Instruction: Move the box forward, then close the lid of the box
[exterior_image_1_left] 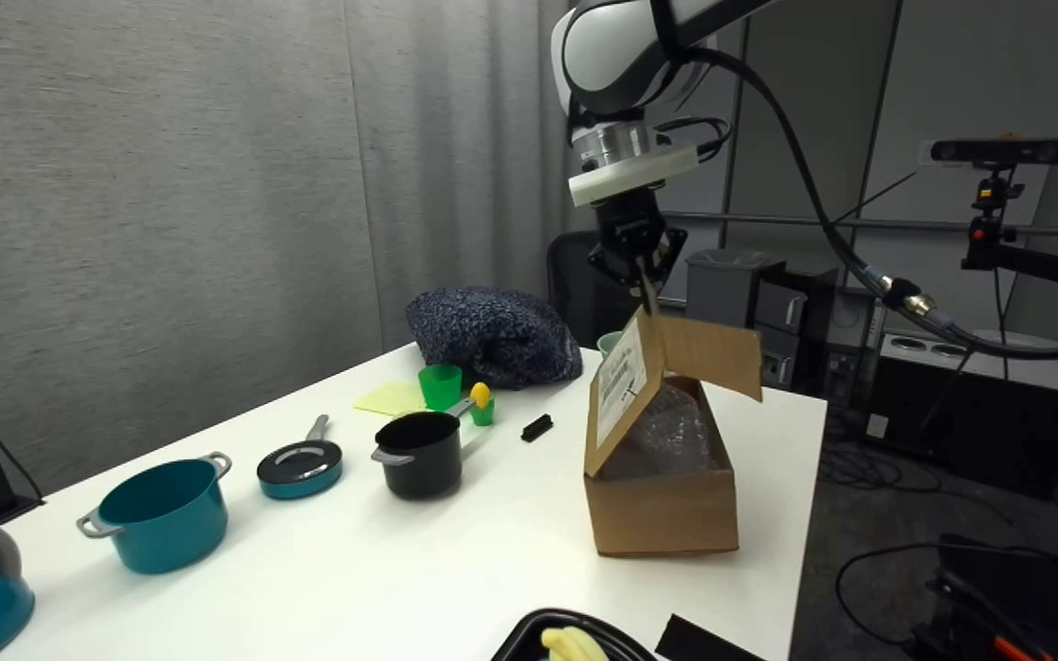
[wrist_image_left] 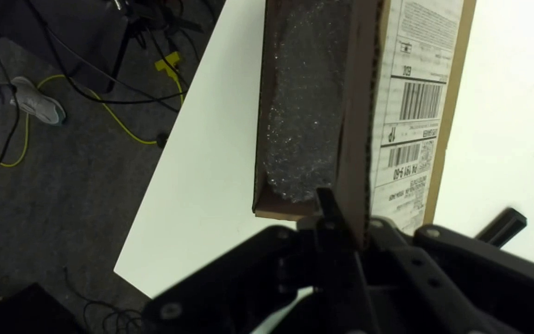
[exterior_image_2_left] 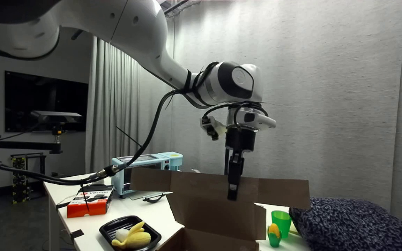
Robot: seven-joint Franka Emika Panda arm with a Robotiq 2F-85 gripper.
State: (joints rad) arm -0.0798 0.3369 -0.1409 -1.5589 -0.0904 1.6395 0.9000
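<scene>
Counted on the white table: one box with one lid, one teal pot, one black pot, one small pan, one bright-green cup, one corn-shaped toy, and one black tray with one yellow banana-like item in it. Brown corrugated cardboard throughout the box, rectangular and open-topped, with clear, crinkled packing plastic inside; one white label on the lid's outer face, printed with barcodes, and two side flaps spread from the lid's ends. Smooth, rounded walls on both pots; dark, speckled surface on the lumpy fabric bundle. Below the end effector and near the table's edge, upright: the box. Raised at a tilt in the end effector's grasp, held by the upper edge near one end: the lid, with one finger against the inner face and the other on the labeled side.
</scene>
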